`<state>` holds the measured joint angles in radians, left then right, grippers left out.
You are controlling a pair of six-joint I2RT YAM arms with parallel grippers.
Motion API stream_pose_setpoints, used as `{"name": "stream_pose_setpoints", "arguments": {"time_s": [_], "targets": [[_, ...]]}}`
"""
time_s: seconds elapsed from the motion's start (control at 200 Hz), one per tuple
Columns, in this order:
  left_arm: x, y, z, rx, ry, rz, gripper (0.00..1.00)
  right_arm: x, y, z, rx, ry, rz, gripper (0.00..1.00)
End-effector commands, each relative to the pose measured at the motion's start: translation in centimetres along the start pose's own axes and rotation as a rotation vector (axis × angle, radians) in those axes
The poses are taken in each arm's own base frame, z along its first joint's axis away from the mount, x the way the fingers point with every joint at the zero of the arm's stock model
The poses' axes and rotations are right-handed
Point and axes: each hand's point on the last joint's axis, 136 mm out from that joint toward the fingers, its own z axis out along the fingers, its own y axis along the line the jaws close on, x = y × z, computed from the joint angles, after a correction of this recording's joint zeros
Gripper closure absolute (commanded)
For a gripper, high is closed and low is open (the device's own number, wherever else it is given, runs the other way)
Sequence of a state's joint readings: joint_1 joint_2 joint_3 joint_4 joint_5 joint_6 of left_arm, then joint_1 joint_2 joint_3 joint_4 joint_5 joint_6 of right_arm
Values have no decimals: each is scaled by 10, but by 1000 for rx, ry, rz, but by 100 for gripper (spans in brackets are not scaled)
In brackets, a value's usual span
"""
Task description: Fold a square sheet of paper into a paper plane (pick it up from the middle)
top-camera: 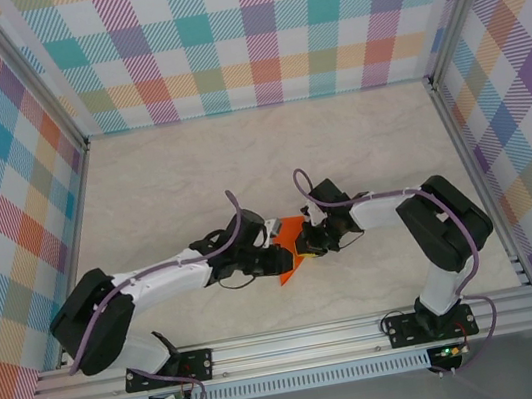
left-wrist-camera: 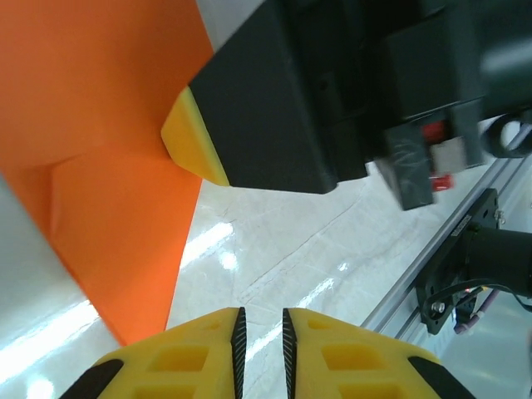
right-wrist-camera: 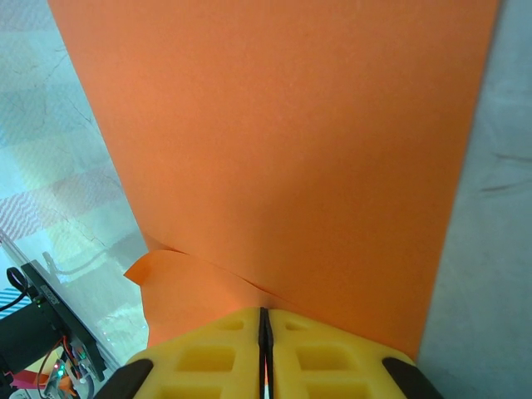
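The square sheet of paper (top-camera: 292, 246) is bright orange and folded into a narrower creased shape, held just above the marble table (top-camera: 240, 163) between the two arms. My right gripper (right-wrist-camera: 264, 314) is shut on its near edge, and the paper (right-wrist-camera: 283, 150) stretches away from the jaws with a loose flap curling at the left. My left gripper (left-wrist-camera: 261, 320) stands beside the paper (left-wrist-camera: 100, 125), at its left side; its jaws are a narrow gap apart with only table showing between them. In the overhead view the left gripper (top-camera: 277, 256) and right gripper (top-camera: 305, 244) nearly meet at the sheet.
An aluminium rail (top-camera: 299, 341) runs along the table's near edge, with bare table between it and both grippers, and shows as the rail (left-wrist-camera: 449, 241) in the left wrist view. Plaid walls (top-camera: 259, 28) close the back and sides. Bare marble lies beyond the arms.
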<state>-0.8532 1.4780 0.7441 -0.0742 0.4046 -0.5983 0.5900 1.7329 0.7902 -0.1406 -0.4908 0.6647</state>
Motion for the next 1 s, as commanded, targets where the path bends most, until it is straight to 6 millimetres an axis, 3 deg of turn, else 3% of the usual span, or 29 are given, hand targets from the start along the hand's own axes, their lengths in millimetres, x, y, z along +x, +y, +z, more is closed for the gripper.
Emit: {"name": "stream_pose_setpoints", "arguments": {"time_s": [0.0, 0.35, 0.995], "targets": [[-1, -12, 13, 43, 17, -7, 80, 6, -33, 8, 127, 14, 36, 89], [16, 22, 32, -56, 74, -55, 81, 6, -33, 7, 133, 13, 35, 89], [53, 48, 48, -35, 153, -121, 81, 10, -41, 8, 162, 18, 45, 89]]}}
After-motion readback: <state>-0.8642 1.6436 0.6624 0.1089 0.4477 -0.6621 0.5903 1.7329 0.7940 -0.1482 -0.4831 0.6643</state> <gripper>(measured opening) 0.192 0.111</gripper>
